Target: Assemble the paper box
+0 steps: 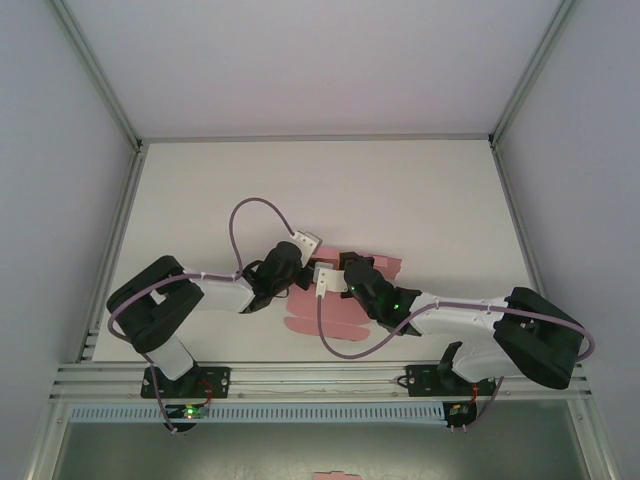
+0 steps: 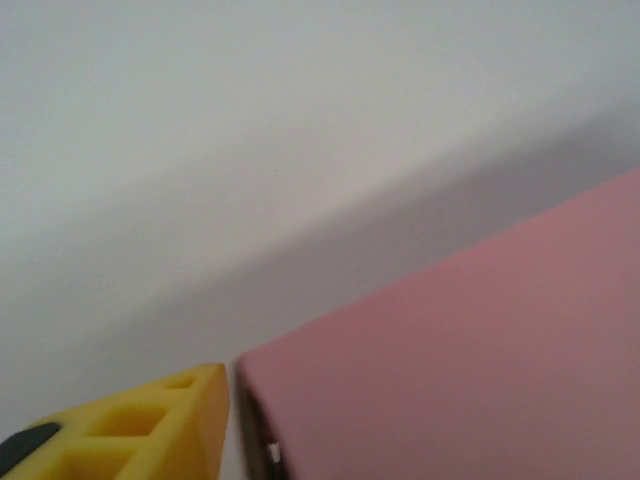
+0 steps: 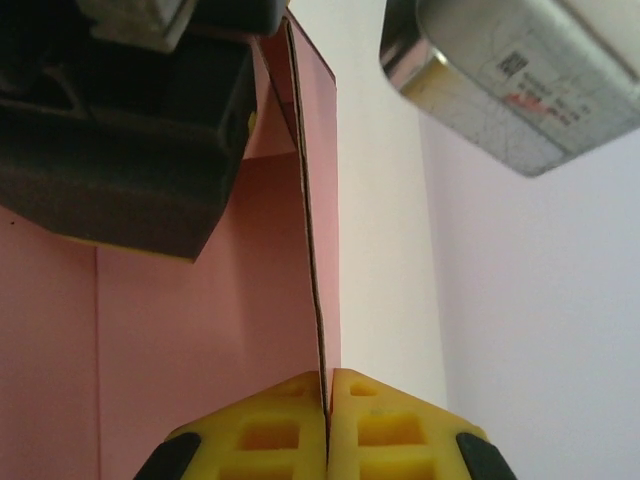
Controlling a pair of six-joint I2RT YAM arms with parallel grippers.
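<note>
The box [image 1: 325, 322] lies mid-frame on the white surface [image 1: 400, 190], its middle hidden under both arms [image 1: 215, 292]. The right end effector [image 3: 327, 425] is clamped on an upright flap's edge. The left end effector [image 1: 303, 278] sits just left of it; its fingers are apart.

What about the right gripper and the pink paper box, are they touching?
Touching. The right wrist view shows the right gripper shut on the thin edge of a paper box panel.
</note>
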